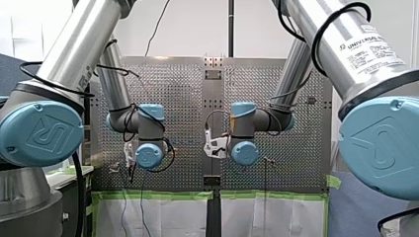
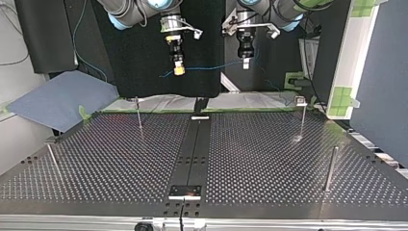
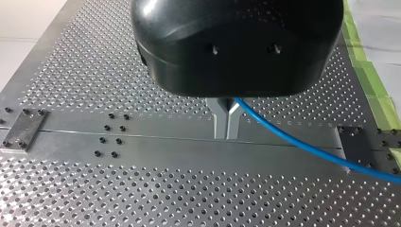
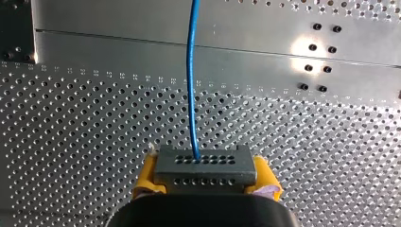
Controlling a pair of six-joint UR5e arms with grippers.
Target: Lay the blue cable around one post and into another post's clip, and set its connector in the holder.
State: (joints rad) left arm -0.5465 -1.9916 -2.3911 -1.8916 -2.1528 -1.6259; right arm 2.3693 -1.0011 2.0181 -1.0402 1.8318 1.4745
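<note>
The thin blue cable [image 2: 211, 66] hangs in a shallow sag between my two grippers, high above the perforated table [image 2: 269, 154]. My right gripper [image 2: 178, 68], with yellow pads [image 4: 147, 176], is shut on the grey multi-hole connector [image 4: 205, 161]. The cable [image 4: 190, 85] leaves the connector's face and runs straight ahead. In the left wrist view my black left gripper [image 3: 226, 124] has its metal fingers shut on the cable [image 3: 302, 142], which trails away to one side. In the top view that left gripper [image 2: 246, 61] sits to the right of the right one.
Thin posts stand on the table: one at the back left [image 2: 138, 113], one with a clip top at the back right [image 2: 302, 115], and two nearer ones [image 2: 332, 168] [image 2: 53, 159]. A dark centre rail [image 2: 195, 149] carries a small bracket [image 2: 185, 191] at the near edge.
</note>
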